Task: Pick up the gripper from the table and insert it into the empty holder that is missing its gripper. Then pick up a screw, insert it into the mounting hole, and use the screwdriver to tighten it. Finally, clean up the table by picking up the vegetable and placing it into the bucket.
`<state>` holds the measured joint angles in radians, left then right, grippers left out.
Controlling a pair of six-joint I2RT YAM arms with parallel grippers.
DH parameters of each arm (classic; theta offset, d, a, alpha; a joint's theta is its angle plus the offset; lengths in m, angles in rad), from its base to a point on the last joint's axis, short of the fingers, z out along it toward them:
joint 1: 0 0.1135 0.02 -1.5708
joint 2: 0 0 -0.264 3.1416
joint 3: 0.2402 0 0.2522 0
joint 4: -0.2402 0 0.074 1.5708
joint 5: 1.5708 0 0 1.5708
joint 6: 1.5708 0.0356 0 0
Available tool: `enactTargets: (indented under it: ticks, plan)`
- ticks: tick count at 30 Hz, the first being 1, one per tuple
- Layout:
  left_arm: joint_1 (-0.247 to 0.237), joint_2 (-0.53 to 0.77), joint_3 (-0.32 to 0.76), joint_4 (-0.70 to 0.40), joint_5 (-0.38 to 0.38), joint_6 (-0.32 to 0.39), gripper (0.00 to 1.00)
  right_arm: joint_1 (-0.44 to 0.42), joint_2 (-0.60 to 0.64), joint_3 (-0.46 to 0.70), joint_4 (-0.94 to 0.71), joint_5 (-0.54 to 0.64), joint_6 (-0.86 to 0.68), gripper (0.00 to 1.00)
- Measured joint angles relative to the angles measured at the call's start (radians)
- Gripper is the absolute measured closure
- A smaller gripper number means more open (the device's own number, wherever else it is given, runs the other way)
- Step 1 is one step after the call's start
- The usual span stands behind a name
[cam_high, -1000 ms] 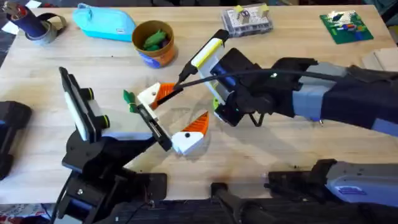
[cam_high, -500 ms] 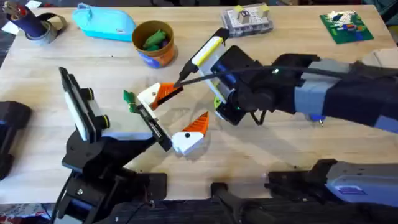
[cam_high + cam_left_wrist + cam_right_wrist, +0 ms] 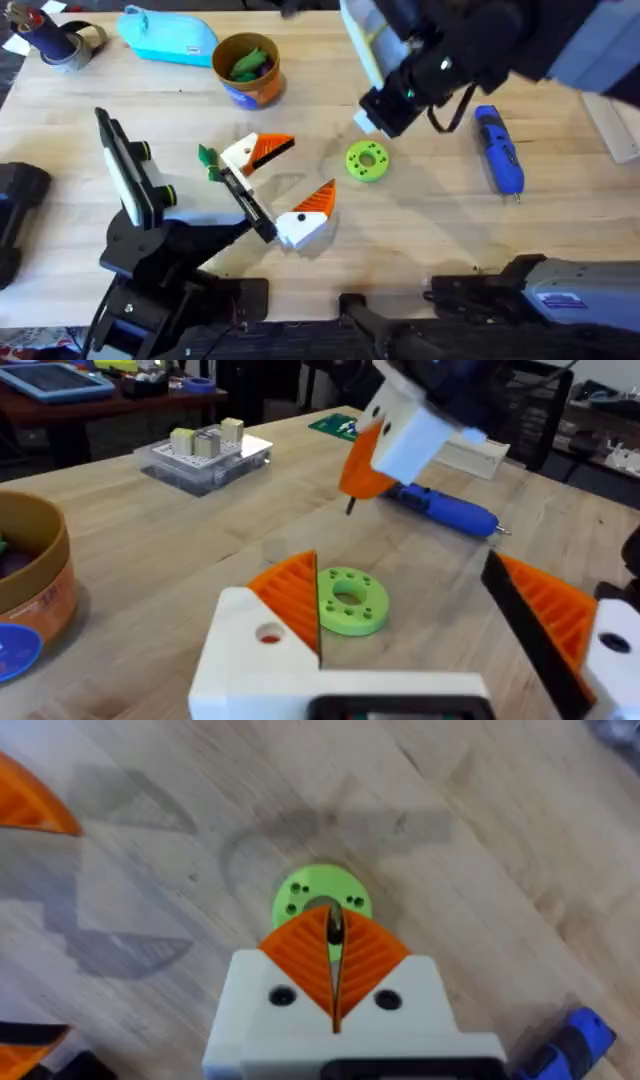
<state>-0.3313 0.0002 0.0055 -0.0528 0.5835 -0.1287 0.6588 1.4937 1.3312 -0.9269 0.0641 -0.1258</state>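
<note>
We see the right gripper [image 3: 372, 120] raised above the light wooden table [image 3: 450, 240], its white fingers with orange ribbed pads pressed together on a small dark screw [image 3: 335, 925]. In the left wrist view the screw hangs from the pad tips. In the right wrist view the tips sit directly over a lime-green round disc with holes [image 3: 322, 902], which lies flat on the table. The screw does not touch it.

The left gripper [image 3: 285, 185] is held well above the table near its middle, spread wide with nothing between its two white-and-orange fingers. From its wrist camera we see the lime-green disc lying just beyond the gap between them.

The blue pen-shaped electric screwdriver [image 3: 498, 150] lies on the table to the right of the disc, apart from both grippers, its thin metal bit pointing towards the arms' bases.

The small round orange-yellow bucket with a blue band [image 3: 262, 88] stands upright at the far side of the table, beside a light-blue oblong pouch [image 3: 168, 35]. The dark-green toy vegetable [image 3: 248, 64] lies on the table beside the left gripper.
</note>
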Motion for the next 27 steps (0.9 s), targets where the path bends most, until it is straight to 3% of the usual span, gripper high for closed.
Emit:
enactTargets:
  ticks: [11, 19, 27]
  plan:
    - [0.0, 0.0, 0.0, 0.0, 0.0, 0.0, 0.011, 0.104, 0.038, 0.345, -0.075, -0.162, -0.013, 0.995]
    - [0.0, 0.0, 0.0, 0.0, 0.02, 0.0, 0.011, 0.221, 0.096, 0.375, -0.076, -0.186, -0.025, 0.995]
    - [0.0, 0.0, 0.0, -0.001, 0.105, 0.03, 0.011, 0.305, 0.133, 0.375, -0.076, -0.19, -0.037, 0.995]
